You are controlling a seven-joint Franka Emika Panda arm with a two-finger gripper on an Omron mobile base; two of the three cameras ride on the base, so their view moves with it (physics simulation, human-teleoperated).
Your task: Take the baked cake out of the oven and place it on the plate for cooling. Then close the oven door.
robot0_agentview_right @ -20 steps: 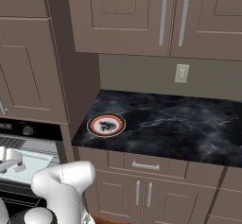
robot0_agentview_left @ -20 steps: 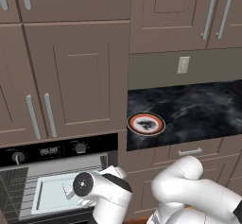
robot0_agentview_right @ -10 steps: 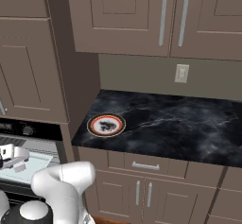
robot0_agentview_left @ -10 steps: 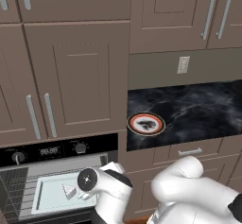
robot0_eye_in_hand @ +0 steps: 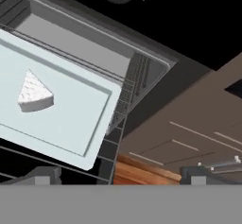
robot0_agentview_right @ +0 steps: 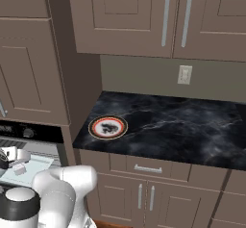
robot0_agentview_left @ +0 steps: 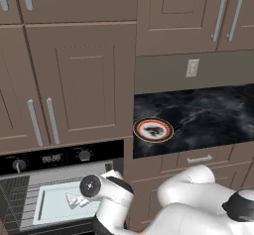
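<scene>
Pincer (robot0_eye_in_hand: 118,176) wide open, empty, above cake (robot0_eye_in_hand: 34,94).

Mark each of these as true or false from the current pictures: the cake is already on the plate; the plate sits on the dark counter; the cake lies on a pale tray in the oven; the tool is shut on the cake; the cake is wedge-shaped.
1. The cake is already on the plate. False: the plate holds nothing.
2. The plate sits on the dark marbled counter. True.
3. The cake lies on a pale tray inside the oven. True.
4. The tool is shut on the cake. False: its jaws are open and the cake lies apart from them on the tray.
5. The cake is wedge-shaped. True.
</scene>
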